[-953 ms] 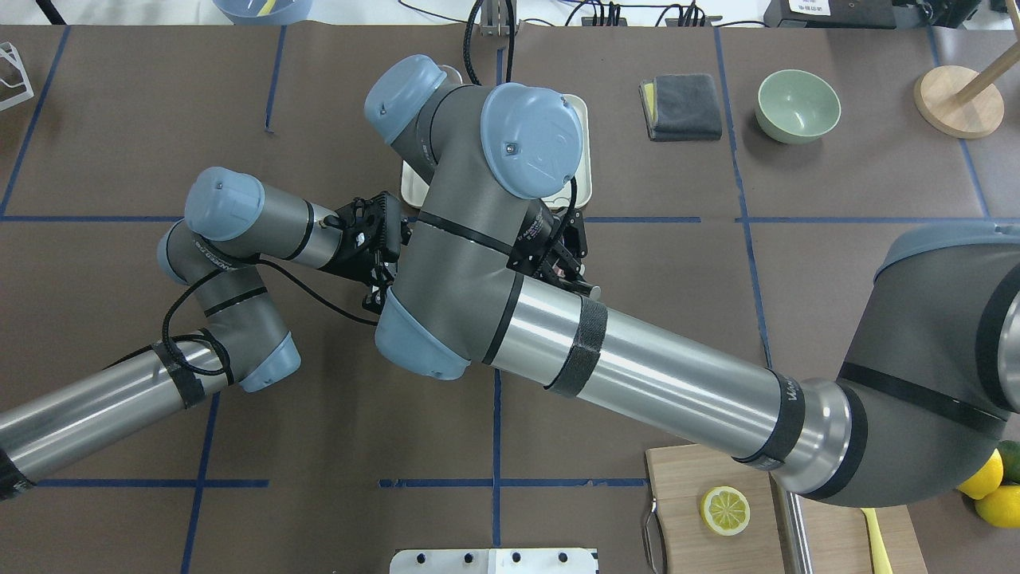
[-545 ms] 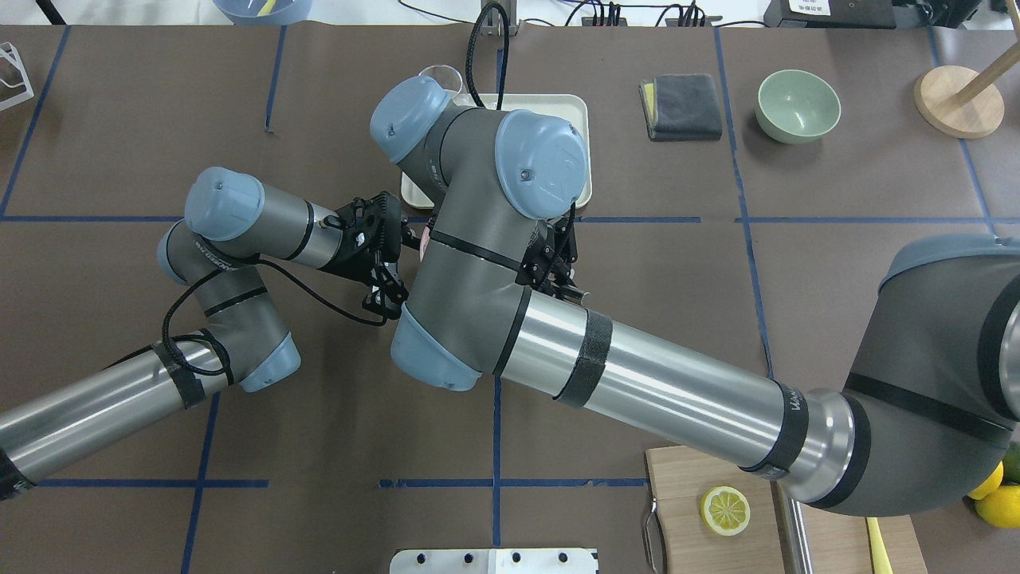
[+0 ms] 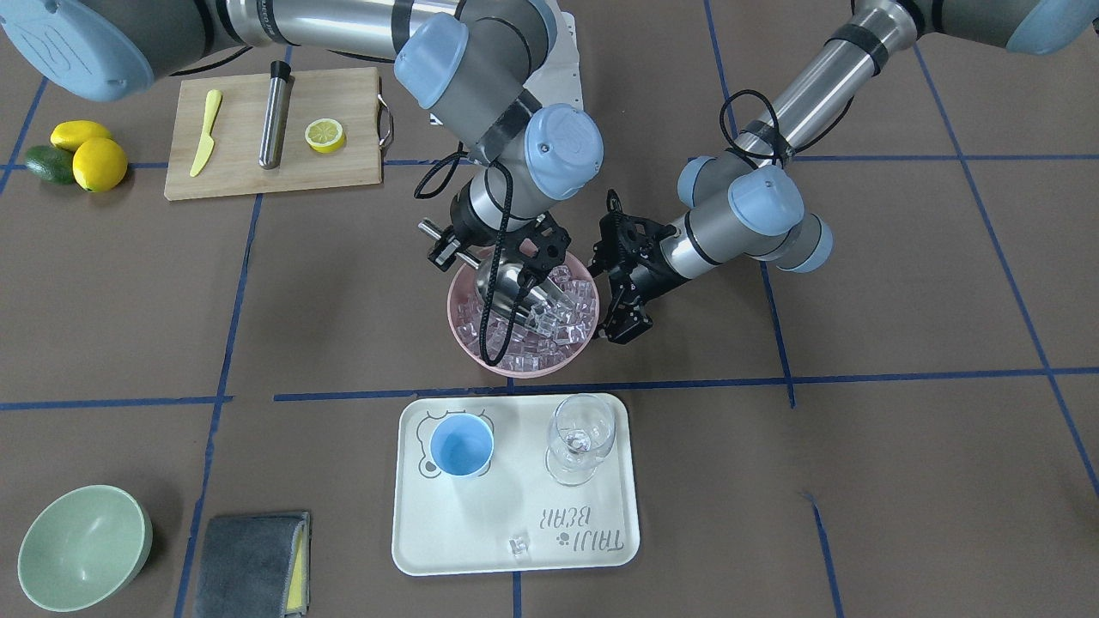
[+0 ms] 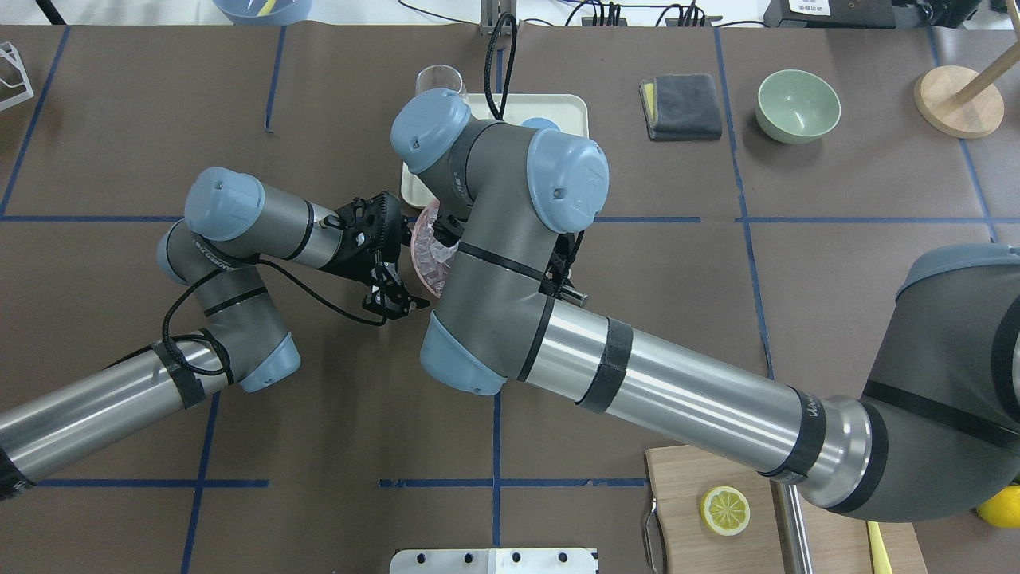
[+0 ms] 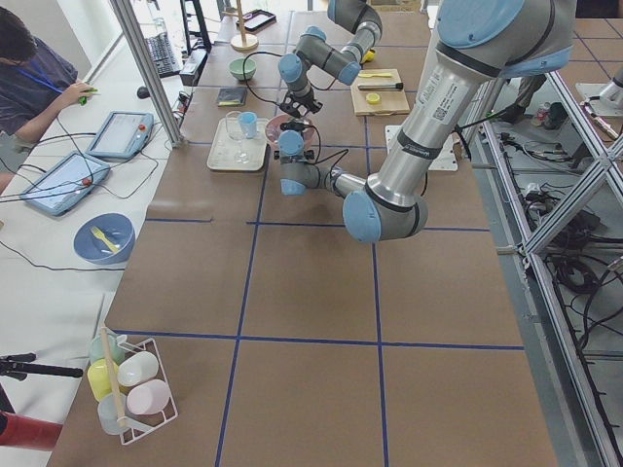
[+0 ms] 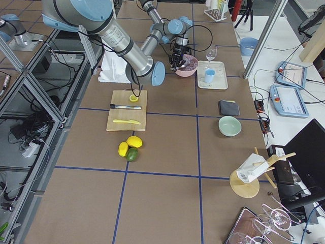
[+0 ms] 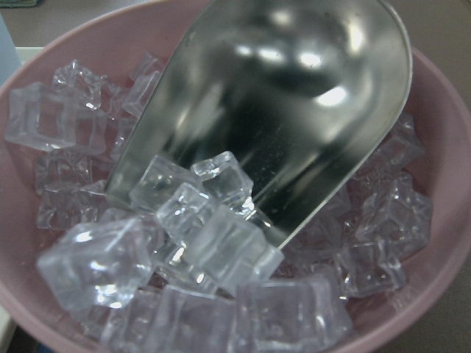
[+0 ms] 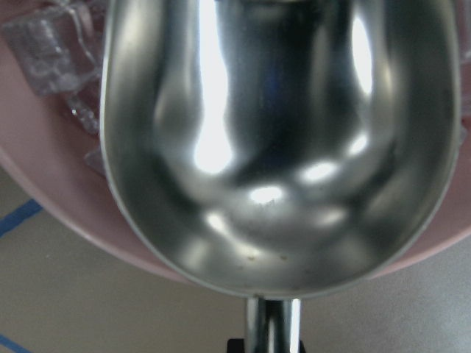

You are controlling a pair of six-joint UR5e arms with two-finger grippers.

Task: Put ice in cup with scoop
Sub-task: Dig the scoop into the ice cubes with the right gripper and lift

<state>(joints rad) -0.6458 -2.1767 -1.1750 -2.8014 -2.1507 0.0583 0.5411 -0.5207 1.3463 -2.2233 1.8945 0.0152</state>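
Right jaws clenched on scoop [image 3: 508, 288] handle, trough among ice [image 7: 221, 246] in pink bowl [image 3: 534, 371], left jaws unreadable

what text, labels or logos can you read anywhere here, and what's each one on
"TAJI BEAR": printed beside a paw print on the cream rectangular tray, upside down in the front-facing view; small, so the spelling is uncertain.
Lettering on the right arm, by the silver tube's end: too blurred to read.
Lettering on the left arm, at the grey joint: too small to read.
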